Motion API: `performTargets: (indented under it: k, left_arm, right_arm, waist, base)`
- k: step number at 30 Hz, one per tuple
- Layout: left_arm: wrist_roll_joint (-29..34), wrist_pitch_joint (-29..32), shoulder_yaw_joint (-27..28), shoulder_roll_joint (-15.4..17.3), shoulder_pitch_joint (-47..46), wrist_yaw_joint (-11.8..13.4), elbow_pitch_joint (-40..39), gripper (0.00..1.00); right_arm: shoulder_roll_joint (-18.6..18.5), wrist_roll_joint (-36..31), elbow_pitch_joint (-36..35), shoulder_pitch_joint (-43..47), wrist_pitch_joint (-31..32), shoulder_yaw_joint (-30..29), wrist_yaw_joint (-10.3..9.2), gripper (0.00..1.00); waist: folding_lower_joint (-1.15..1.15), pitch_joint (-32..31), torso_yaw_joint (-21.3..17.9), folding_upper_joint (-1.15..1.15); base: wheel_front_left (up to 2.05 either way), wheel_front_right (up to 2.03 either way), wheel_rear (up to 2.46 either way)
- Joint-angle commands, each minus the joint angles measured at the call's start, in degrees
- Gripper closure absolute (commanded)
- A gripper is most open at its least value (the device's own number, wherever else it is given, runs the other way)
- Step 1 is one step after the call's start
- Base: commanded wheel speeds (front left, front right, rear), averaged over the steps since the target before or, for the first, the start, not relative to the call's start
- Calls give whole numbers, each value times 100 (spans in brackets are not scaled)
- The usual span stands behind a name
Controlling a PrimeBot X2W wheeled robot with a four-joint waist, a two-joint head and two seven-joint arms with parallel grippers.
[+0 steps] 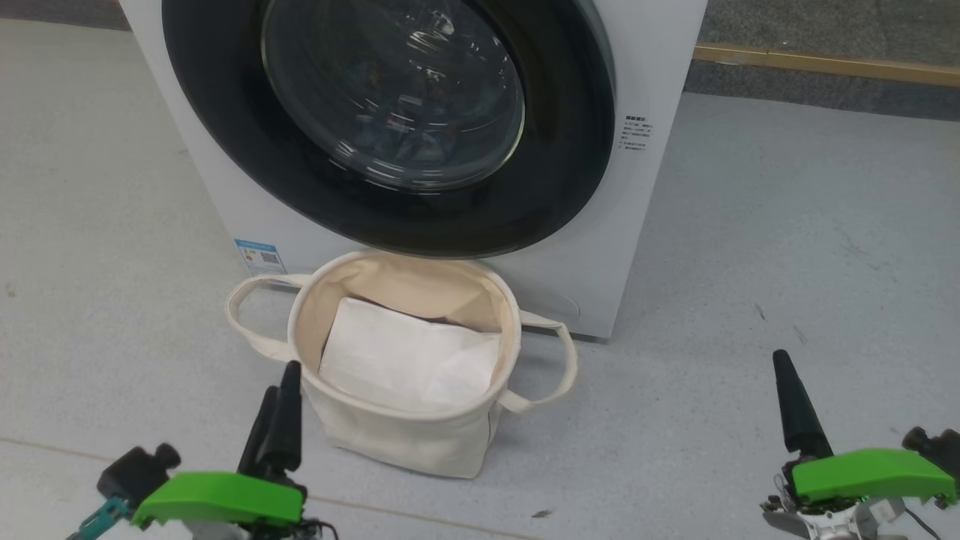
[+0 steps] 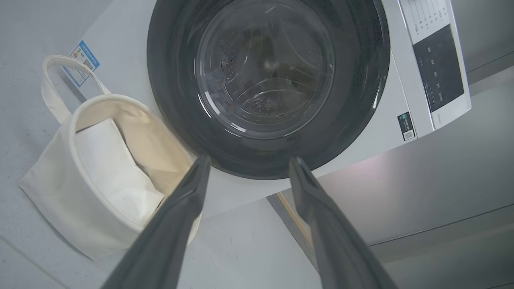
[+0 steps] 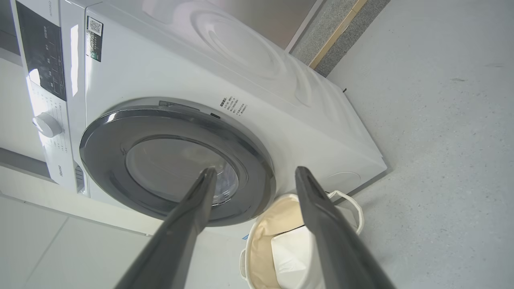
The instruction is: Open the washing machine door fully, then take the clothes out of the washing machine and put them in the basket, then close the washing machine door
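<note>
Finding: the washing machine door (image 1: 390,120) is shut flush against the washing machine (image 1: 645,225). No step of the task is done yet. The clothes cannot be made out behind the dark glass.

The basket (image 1: 405,442) stands on the floor just in front of the machine, below the door's lower rim, with a plain white sheet (image 1: 412,360) lying inside it.

Your left gripper (image 2: 249,160) and right gripper (image 3: 255,169) both stand wide apart and hold nothing. They hang low, well short of the door.

Handling, as judged: the door is rigid and hinged, with a glossy rim likely to slip under the fingers. Avoid pressing on the glass centre. The right wrist view shows a grey recess (image 3: 178,105) at the rim beside the small text label (image 3: 233,106). Take hold there, hooking one finger behind the edge, and pull along the door's arc.

Risk: the basket is soft, light canvas and may shift or tip if the door or an arm brushes it.
</note>
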Motion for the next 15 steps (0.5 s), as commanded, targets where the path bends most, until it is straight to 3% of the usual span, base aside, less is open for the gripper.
performTargets:
  k: [1,15]
  left_arm:
    - [315,-79,-26,46,-343,3,-257,0]
    - [1731,-297,-628,242,-571,301,92,0]
  right_arm:
    - [-100,-300,-254,-347,-93,106,18,0]
    - [-174,-1477,-126,-475,-331,321,22,0]
  waist:
    - [-1,6,5,0]
    - [-1,72,28,0]
  base:
    - [0,0,0]
    - [0,0,0]
